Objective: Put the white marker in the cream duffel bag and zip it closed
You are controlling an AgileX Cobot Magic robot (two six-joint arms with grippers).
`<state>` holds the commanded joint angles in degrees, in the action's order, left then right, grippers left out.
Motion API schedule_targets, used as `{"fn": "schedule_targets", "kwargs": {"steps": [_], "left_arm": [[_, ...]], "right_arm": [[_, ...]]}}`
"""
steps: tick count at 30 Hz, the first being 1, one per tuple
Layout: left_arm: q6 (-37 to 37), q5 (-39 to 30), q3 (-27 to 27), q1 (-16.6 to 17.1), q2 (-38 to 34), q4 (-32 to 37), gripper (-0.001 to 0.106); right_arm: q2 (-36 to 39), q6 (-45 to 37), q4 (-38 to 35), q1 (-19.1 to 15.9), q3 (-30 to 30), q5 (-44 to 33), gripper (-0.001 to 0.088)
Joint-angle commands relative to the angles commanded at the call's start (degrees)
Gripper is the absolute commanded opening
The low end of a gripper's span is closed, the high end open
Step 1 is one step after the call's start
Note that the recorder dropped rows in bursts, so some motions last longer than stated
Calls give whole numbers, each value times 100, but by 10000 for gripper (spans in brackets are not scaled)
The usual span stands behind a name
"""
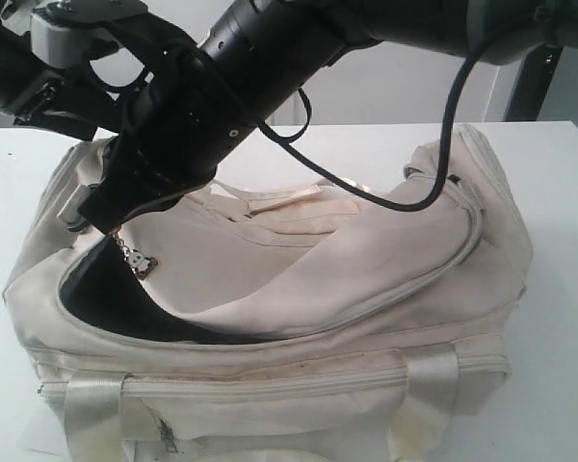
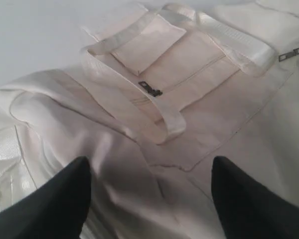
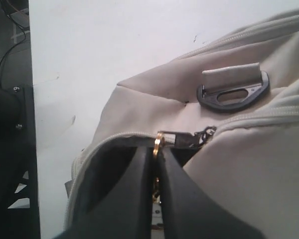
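The cream duffel bag (image 1: 366, 289) lies on the white table, its curved top zipper partly undone, with a dark opening (image 1: 106, 298) at its left end. My right gripper (image 1: 101, 217) reaches across to that end. In the right wrist view this gripper (image 3: 157, 149) is shut on the zipper pull (image 3: 175, 139) by its gold ring (image 3: 158, 143). A small charm (image 1: 141, 260) dangles under the gripper. My left gripper (image 2: 149, 167) is open just above the bag's fabric, near a webbing handle (image 2: 169, 117) and a pocket zip pull (image 2: 150, 89). The white marker is out of view.
A black strap buckle (image 3: 232, 92) sits on the bag's end beside the zipper. The left arm (image 1: 39, 67) hangs behind the bag's left end. A black cable (image 1: 443, 164) loops down from the right arm over the bag. White table (image 1: 559, 192) surrounds the bag.
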<state>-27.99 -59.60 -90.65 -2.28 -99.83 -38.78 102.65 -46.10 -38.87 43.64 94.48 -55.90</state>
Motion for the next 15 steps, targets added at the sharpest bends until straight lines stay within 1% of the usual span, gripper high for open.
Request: {"fn": "schedule_targets", "kwargs": {"steps": [4, 9, 13, 15], "left_arm": [[107, -14, 0, -222, 55, 132, 714], [808, 165, 0, -598, 106, 1007, 714], [1108, 354, 0, -884, 106, 1468, 714], [1234, 523, 0, -959, 106, 1703, 703]], "right_arm": [[0, 0, 12, 0, 0, 113, 0], [0, 0, 12, 0, 0, 136, 0], [0, 0, 12, 0, 0, 246, 0], [0, 0, 12, 0, 0, 259, 0]]}}
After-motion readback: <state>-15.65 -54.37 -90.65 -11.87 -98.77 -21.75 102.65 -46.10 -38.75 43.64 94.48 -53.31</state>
